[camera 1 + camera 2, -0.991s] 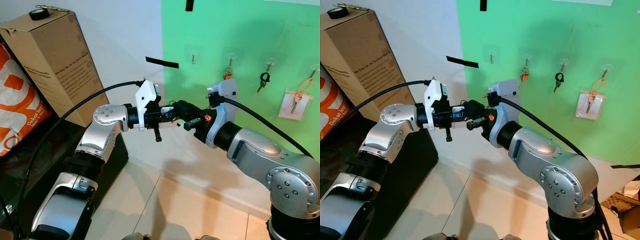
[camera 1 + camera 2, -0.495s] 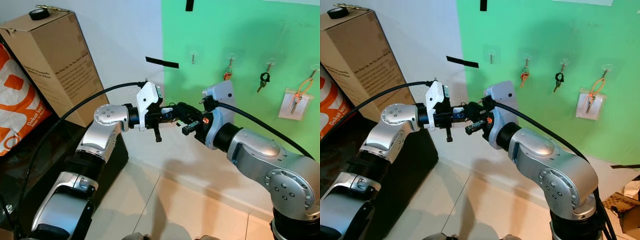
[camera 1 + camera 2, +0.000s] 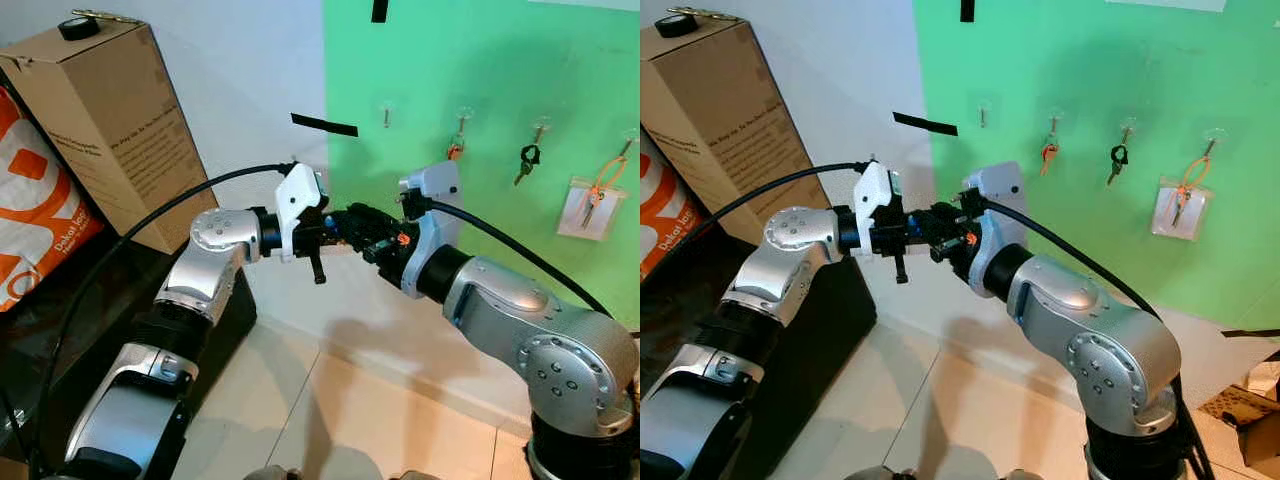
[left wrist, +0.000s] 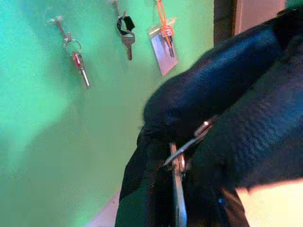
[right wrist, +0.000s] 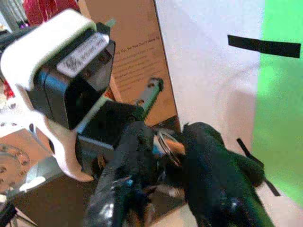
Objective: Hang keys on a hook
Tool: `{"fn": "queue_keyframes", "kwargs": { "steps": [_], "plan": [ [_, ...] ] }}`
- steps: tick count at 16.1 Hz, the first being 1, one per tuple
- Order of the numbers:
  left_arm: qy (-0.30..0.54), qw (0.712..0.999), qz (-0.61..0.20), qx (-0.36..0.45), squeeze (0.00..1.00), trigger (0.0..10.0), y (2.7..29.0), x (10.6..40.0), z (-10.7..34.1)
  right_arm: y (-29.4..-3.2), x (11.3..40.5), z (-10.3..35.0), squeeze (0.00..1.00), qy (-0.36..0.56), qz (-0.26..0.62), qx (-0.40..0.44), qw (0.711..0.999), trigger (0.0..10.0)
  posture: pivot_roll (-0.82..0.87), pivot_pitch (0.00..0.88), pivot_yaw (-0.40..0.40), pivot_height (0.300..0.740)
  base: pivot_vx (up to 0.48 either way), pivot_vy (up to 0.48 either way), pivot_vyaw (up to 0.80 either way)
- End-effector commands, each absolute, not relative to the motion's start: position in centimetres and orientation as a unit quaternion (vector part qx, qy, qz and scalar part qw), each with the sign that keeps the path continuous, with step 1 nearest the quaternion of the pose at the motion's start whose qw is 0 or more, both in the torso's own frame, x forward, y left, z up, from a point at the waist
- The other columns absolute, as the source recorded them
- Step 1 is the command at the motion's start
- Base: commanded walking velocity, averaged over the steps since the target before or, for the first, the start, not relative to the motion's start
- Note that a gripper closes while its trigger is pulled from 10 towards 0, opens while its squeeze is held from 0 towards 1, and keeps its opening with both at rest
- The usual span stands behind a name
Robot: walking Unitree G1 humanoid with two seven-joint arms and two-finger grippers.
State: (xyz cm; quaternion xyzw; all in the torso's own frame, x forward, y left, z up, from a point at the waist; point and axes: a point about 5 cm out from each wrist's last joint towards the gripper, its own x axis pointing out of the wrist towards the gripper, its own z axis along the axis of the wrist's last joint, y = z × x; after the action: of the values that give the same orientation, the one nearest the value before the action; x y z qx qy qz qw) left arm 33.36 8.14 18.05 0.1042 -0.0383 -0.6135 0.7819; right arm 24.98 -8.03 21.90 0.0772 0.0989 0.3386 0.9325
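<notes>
My two grippers meet in mid-air in front of the wall. The left gripper (image 3: pixel 335 230) reaches in from the left and is shut on the keys (image 5: pixel 166 141), a small metal ring with a key (image 4: pixel 178 189) hanging from it. From the right, the right gripper (image 3: pixel 355 228) has its black fingers (image 5: pixel 137 146) closed on either side of the same ring. A bare clear hook (image 3: pixel 386 114) sits on the green wall panel above and behind both grippers.
Three more hooks on the green panel (image 3: pixel 500 60) carry an orange-headed key (image 3: pixel 455 150), a black-headed key (image 3: pixel 527 158) and an orange lanyard with a card (image 3: pixel 590 205). A tall cardboard box (image 3: pixel 100 120) and an orange bag (image 3: pixel 30 215) stand on a dark cabinet (image 3: pixel 110 300) at the left.
The right gripper has barely moved, still up against the left gripper, and its fingers sit around the key ring. The left arm has barely moved.
</notes>
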Motion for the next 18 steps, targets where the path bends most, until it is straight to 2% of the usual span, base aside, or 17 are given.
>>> {"fn": "queue_keyframes", "kwargs": {
  "steps": [1, 2, 5, 6, 7, 8, 18],
  "plan": [
    [-0.061, 0.769, -0.624, 0.128, 0.0, 10.0, 7.38, 33.31, 19.25, -7.61, 25.08, 21.95, 1.0, 0.104, 0.346, 0.083, 0.929, 10.0, -0.2, 0.0, 0.084, 0.74, 0.0, 0.0, 0.0],
    [-0.059, 0.766, -0.626, 0.131, 0.0, 10.0, 7.26, 33.3, 19.12, -7.67, 25.25, 21.95, 0.0, 0.104, 0.338, 0.082, 0.932, 10.0, -0.2, 0.0, 0.088, 0.74, 0.0, 0.0, 0.0],
    [-0.058, 0.765, -0.627, 0.133, 0.0, 10.0, 7.16, 33.38, 19.13, -7.69, 25.31, 21.94, 0.0, 0.105, 0.336, 0.072, 0.933, 10.0, -0.21, 0.0, 0.094, 0.74, 0.0, 0.0, 0.0],
    [-0.058, 0.765, -0.628, 0.133, 0.0, 10.0, 7.1, 33.43, 19.19, -7.69, 25.29, 21.88, 0.0, 0.105, 0.335, 0.066, 0.934, 6.5, -0.21, 0.0, 0.095, 0.74, 0.0, 0.0, 0.0],
    [-0.059, 0.765, -0.628, 0.134, 0.0, 10.0, 7.08, 33.45, 19.21, -7.69, 25.29, 21.86, 0.0, 0.106, 0.335, 0.065, 0.934, 2.4, -0.21, 0.0, 0.095, 0.74, 0.0, 0.0, 0.0],
    [-0.059, 0.765, -0.627, 0.135, 0.0, 10.0, 7.08, 33.52, 19.24, -7.69, 25.27, 21.85, 0.0, 0.106, 0.336, 0.065, 0.934, 0.0, -0.21, 0.0, 0.096, 0.74, 0.0, 0.0, 0.0],
    [-0.064, 0.78, -0.606, 0.14, 0.0, 10.0, 7.78, 33.81, 19.28, -7.47, 25.42, 21.99, 0.0, 0.1, 0.343, 0.076, 0.931, 0.0, -0.19, 0.0, 0.087, 0.74, 0.0, 0.0, 0.0]
  ]
}}
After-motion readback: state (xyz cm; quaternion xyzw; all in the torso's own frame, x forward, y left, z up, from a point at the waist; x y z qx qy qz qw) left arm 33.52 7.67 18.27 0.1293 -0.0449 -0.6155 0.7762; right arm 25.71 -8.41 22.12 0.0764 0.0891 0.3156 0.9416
